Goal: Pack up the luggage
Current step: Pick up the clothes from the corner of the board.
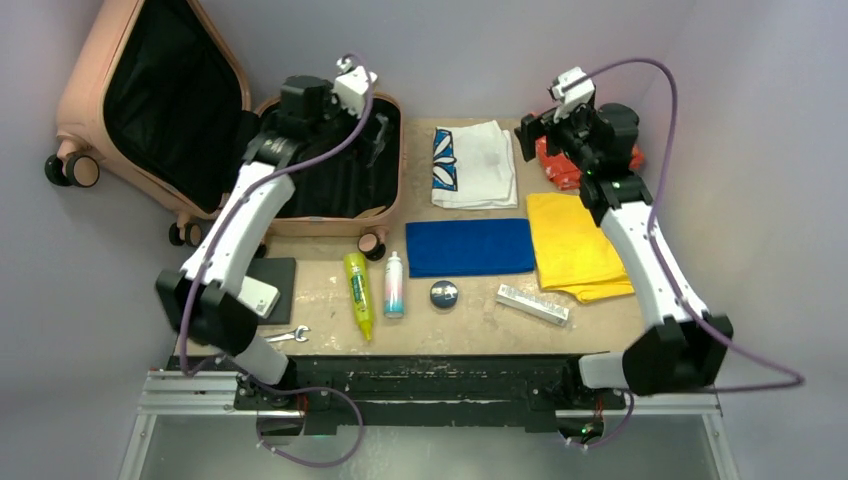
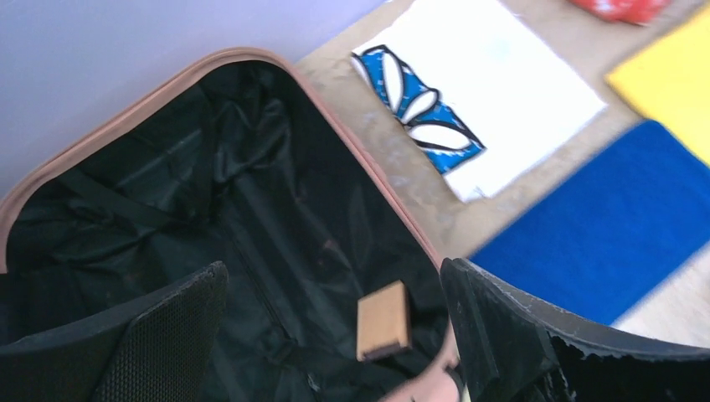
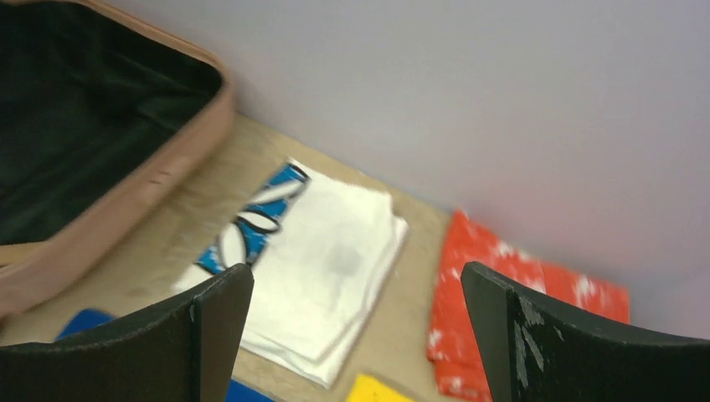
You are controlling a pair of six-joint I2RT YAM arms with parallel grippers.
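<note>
The salmon-pink luggage [image 1: 390, 200] lies open at the back left, its lid [image 1: 90, 70] leaning on the wall and the black lining showing. My left gripper [image 1: 377, 133] hangs over the right part of the base, open and empty [image 2: 331, 276]. Below it a small tan block [image 2: 383, 320] shows against the lining [image 2: 209, 209]; I cannot tell whether it rests there. My right gripper [image 1: 528, 135] is open and empty [image 3: 356, 272], above the gap between the white cloth with a blue pattern [image 3: 326, 268] and the red cloth [image 3: 502, 285].
A blue cloth [image 1: 470, 247] and a yellow cloth [image 1: 575, 245] lie mid-table. Nearer are a yellow-green tube [image 1: 358, 293], white bottle [image 1: 394, 285], round tin [image 1: 444, 294], silver bar [image 1: 532, 304], wrench [image 1: 288, 336] and a black pad with a white box [image 1: 265, 290].
</note>
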